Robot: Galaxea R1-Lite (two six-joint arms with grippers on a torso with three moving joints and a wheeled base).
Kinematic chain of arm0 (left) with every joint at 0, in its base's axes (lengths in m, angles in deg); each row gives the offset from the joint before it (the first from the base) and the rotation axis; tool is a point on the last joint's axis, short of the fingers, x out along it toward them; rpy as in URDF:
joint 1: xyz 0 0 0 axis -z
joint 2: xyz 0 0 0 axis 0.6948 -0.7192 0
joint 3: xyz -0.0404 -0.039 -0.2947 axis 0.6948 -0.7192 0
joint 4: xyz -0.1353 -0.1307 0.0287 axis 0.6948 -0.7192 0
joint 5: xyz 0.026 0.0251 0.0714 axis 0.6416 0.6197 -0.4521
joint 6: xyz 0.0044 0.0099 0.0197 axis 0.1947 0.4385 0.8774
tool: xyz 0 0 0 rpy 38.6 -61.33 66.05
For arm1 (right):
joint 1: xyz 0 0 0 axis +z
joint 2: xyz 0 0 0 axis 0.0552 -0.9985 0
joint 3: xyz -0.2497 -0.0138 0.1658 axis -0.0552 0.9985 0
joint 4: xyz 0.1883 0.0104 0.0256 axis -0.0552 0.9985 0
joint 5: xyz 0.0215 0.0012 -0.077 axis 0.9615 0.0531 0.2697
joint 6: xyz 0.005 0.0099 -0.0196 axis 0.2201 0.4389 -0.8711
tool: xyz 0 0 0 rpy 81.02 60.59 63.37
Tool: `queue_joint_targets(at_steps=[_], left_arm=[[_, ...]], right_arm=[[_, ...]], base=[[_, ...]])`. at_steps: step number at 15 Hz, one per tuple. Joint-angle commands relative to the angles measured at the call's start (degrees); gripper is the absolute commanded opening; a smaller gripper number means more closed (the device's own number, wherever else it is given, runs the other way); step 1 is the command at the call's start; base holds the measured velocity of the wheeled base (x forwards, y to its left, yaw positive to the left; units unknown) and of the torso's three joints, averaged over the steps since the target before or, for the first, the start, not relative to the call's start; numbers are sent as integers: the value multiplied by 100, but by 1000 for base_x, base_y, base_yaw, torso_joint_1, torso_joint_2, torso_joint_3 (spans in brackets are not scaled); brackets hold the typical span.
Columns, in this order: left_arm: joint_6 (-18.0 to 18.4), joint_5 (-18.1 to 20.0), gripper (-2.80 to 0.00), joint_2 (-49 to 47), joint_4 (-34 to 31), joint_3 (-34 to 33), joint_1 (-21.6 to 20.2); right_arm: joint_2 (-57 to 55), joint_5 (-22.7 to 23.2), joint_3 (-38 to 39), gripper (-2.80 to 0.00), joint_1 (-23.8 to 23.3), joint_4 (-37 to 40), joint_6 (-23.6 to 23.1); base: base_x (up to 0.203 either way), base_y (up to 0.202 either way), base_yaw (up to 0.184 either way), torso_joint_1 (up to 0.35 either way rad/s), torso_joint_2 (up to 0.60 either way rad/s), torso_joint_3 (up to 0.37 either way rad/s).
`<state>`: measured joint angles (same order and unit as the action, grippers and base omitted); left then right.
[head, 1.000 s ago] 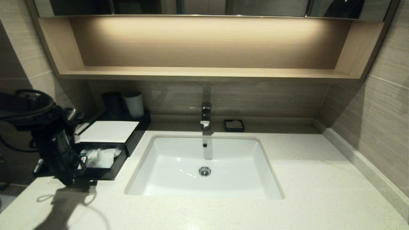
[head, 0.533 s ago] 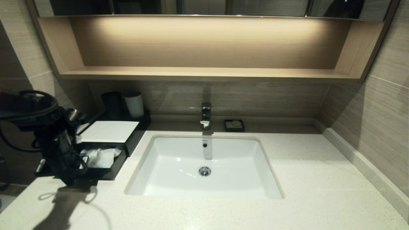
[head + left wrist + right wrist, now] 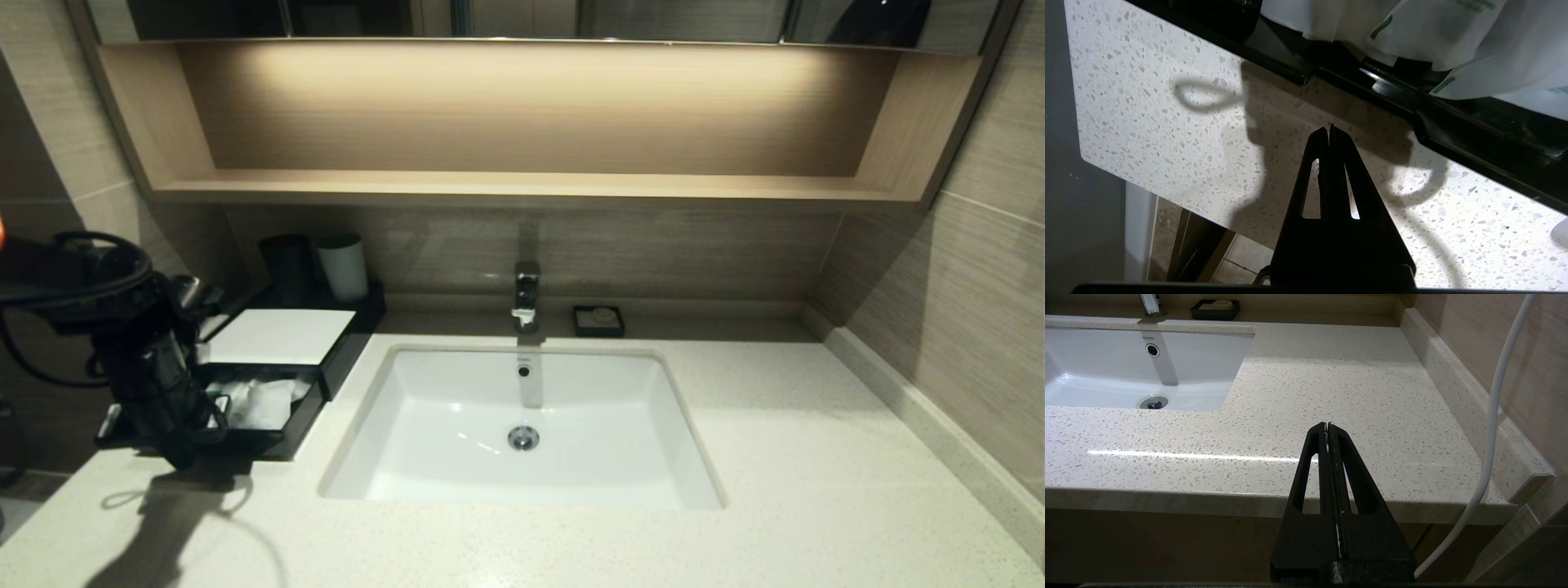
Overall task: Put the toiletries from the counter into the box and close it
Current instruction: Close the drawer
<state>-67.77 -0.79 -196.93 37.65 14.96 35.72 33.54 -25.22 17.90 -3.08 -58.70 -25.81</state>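
Counter [image 3: 735, 457], left gripper [image 3: 181, 464] hiding box [image 3: 277, 336] drawer corner.

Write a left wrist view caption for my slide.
Shut left tool above the counter before the open drawer holding toiletries.

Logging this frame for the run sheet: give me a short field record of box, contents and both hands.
box: left of the sink, drawer pulled open
drawer contents: white packets, green marks showing
left hand: shut, empty, over the counter just in front of the drawer
right hand: shut, empty, parked off the counter's front edge
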Motion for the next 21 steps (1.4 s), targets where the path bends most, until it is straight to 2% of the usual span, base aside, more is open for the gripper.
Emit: queue_joint_targets(at_steps=[1, 16, 21], left_arm=[[-24, -8, -280, -5, 89, -12, 29], [-141, -8, -280, -5, 510, -56, 85], [-314, -17, -280, -5, 674, -47, 126]], right_arm=[[9, 0, 9, -280, 0, -1, -2], [0, 0, 9, -280, 0, -1, -2], [9, 0, 9, -280, 0, -1, -2]], base=[[0, 0, 0, 0, 0, 0], [0, 0, 0, 0, 0, 0], [0, 0, 0, 0, 0, 0]])
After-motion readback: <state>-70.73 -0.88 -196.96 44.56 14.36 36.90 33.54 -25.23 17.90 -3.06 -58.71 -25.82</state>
